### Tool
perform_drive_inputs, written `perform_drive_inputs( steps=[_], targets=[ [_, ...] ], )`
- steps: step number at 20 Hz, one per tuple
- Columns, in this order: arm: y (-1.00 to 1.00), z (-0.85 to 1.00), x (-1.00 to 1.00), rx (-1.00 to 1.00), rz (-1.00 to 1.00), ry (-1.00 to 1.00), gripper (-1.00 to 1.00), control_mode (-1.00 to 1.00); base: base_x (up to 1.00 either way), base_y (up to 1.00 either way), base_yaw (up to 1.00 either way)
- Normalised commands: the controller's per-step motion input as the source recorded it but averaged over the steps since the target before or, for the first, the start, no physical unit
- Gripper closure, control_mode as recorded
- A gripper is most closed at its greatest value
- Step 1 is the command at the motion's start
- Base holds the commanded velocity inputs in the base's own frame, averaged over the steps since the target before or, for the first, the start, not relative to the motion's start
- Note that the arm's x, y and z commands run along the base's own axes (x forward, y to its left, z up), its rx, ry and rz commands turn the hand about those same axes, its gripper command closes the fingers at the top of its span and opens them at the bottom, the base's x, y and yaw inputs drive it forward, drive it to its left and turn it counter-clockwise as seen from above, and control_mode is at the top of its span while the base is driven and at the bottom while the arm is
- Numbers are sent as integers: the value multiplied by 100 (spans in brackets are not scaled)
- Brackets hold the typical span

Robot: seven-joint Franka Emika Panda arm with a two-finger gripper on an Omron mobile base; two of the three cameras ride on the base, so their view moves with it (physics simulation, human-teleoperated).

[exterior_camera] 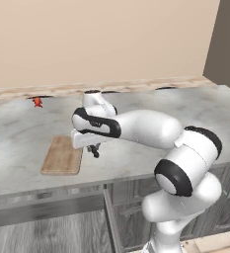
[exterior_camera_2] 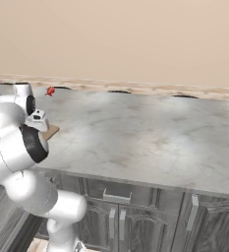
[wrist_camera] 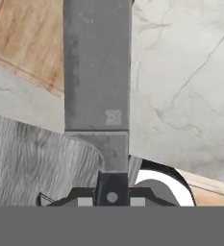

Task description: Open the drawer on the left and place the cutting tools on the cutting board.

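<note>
- We judge the task about midway: the drawer (exterior_camera: 47, 210) at the lower left of the left base view appears pulled out under the desk (exterior_camera: 151, 148) edge, its grey inside showing, so the opening looks done.
- The cutting board (exterior_camera: 62, 155) lies flat on the desk at centre-left of the left base view; we see no tool resting on it yet.
- The knife (wrist_camera: 96, 81) is in the jaws: in the hand view its broad grey blade runs up the middle of the frame from the black handle at the bottom, over marble and a corner of the board at upper left.
- Left to do, as we read it: set this knife down on the board, then fetch the shears. We cannot make out the shears.
- Arm pose: it rises from the lower right of the left base view, elbow bent, forearm reaching left across the frame; the gripper (exterior_camera: 94, 150) points down, just right of the board's right edge, above the desk.
- Jaws drawn narrow, clamped on the knife handle.
- A small red object (exterior_camera: 37, 102) sits at the desk's far edge, upper left, well apart from the work.
</note>
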Motion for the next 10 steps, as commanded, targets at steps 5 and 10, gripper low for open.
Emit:
perform_drive_inputs(
  steps=[5, 10],
  targets=[
    [34, -25, 34, 3, 4, 0, 100, -100, 0, 0, 0],
    [24, -27, 36, 1, 1, 0, 100, -100, 0, 0, 0]
  ],
)
